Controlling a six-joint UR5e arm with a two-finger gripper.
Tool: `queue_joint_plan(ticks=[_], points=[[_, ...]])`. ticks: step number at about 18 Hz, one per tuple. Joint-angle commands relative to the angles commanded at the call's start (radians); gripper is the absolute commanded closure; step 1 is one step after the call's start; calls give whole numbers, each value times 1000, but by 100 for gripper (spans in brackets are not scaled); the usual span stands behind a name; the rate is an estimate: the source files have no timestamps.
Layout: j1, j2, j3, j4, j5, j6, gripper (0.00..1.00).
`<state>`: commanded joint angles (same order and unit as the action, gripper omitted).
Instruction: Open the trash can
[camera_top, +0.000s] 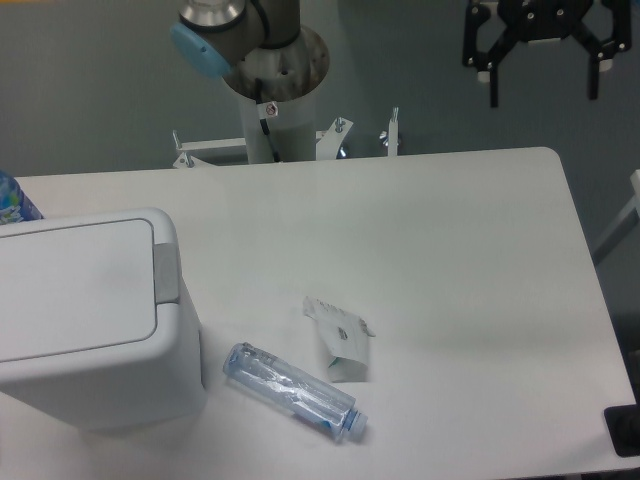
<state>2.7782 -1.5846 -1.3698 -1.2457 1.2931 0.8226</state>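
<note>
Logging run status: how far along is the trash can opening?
Done: nothing visible. The large white plastic trash can at the table's left has its flat lid down. In hand: the black two-finger tool hangs open and empty high at upper right, far from the can. Left: reach the grey push-button tab on the lid's right edge, probably press it, and get the lid up.

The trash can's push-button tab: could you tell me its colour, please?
Grey, against the white trash can; the tab shows in the fixed camera view.
</note>
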Motion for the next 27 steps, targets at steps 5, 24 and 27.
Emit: queue_joint_plan(ticks=[5, 24, 27], points=[[-116, -8, -38, 68, -2, -334, 0], [-328, -57, -155, 77, -236, -754, 0], [-364, -81, -158, 80, -229, -757, 0]])
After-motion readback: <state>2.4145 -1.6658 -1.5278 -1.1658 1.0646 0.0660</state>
